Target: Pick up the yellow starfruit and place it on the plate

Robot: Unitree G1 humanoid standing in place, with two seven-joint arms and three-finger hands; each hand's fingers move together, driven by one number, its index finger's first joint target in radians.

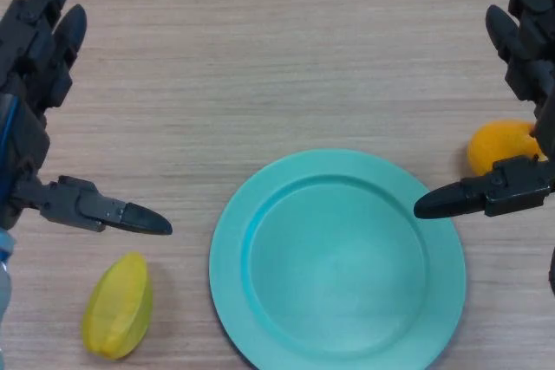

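At the near left edge of the wooden table (pixel 260 67) lies the yellow starfruit (pixel 118 305), on its side, ridges running lengthwise, touching nothing and not yet picked up. Just right of it, near centre, sits the teal plate (pixel 238 288), round, raised rim, nothing on it; fruit and plate are near but apart, so the carry looks short.

Above the starfruit, left side: the left hand (pixel 30 84), fingers straight and pointing far, thumb stretched right toward the plate, spread wide and holding nothing. The thumb tip hangs just beyond the fruit, which suggests this hand is the one placed to take it, being on the fruit's side of the plate.

Right side: the right hand (pixel 525 101), likewise wide, fingers straight, thumb pointing left over the plate's right rim, holding nothing. Probably idle for this task.

Behind that thumb, just off the plate's right rim: an orange fruit (pixel 496 143), partly hidden by the hand, not the one asked for. Judged risk: mistaking it for the target.
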